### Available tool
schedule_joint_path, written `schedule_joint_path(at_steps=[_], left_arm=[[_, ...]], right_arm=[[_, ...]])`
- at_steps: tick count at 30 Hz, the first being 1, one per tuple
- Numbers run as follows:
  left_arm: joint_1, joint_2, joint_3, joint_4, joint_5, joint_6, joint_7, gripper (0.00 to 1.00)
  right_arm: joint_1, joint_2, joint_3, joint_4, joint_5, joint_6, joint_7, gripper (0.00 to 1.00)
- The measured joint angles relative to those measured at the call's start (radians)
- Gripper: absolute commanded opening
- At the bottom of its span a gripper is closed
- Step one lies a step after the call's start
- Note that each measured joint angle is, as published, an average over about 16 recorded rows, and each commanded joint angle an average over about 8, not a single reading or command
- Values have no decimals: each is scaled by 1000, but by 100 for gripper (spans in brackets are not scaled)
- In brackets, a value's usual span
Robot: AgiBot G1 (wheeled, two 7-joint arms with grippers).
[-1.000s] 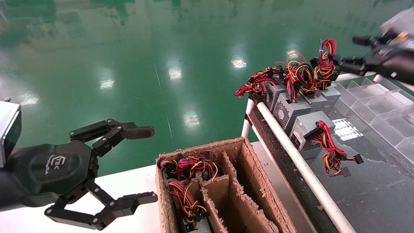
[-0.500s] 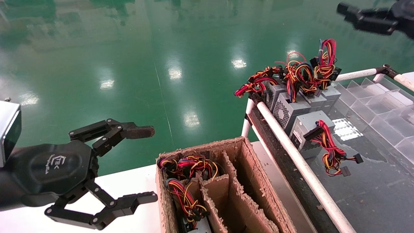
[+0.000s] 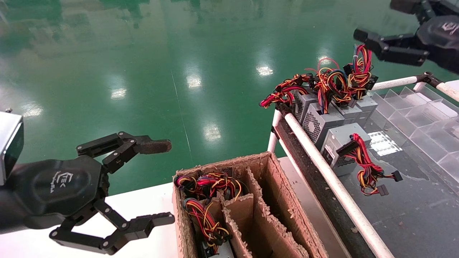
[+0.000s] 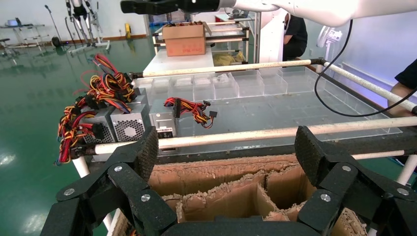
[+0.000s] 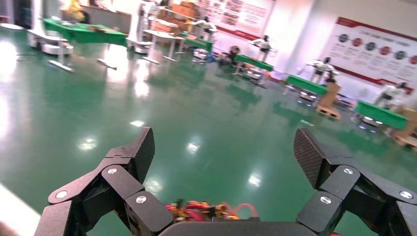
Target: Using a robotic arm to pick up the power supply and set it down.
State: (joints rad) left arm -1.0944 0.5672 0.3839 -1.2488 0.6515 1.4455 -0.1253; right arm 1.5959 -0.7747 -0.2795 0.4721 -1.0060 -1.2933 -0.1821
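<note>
The power supply (image 3: pixel 320 122) is a grey metal box with a round fan grille, standing in a short row of like units at the far-left end of the bench. Red, yellow, orange and blue wires (image 3: pixel 337 84) bunch on top of the row. In the left wrist view it is (image 4: pixel 129 126). My right gripper (image 3: pixel 376 19) hangs open in the air above and to the right of the tallest wire bundle (image 3: pixel 361 66), touching nothing. In the right wrist view the right gripper (image 5: pixel 223 152) holds nothing, with wires (image 5: pixel 206 211) just below it. My left gripper (image 3: pixel 164 181) is parked open at the lower left.
Another grey unit (image 3: pixel 342 143) with a mainly red cable (image 3: pixel 365 168) lies nearer. A white rail (image 3: pixel 322 168) edges the bench. A torn cardboard box (image 3: pixel 272 200) with dividers holds wired units (image 3: pixel 208 186). Clear plastic bins (image 3: pixel 412 118) line the back right.
The right gripper rose from beside the wire bundle, then shifted left and a little down, staying open. The left arm and the power supplies have not moved.
</note>
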Motion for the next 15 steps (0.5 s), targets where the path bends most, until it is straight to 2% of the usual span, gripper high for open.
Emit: schedule_joint_path(at_steps=[8, 15], left_arm=[[0, 0, 0, 0, 0, 0, 0, 100], [0, 0, 0, 0, 0, 0, 0, 100]], right_arm=[[-110, 35, 0, 171, 58, -43, 78, 100], [-158, 50, 0, 247, 84, -61, 112, 100]])
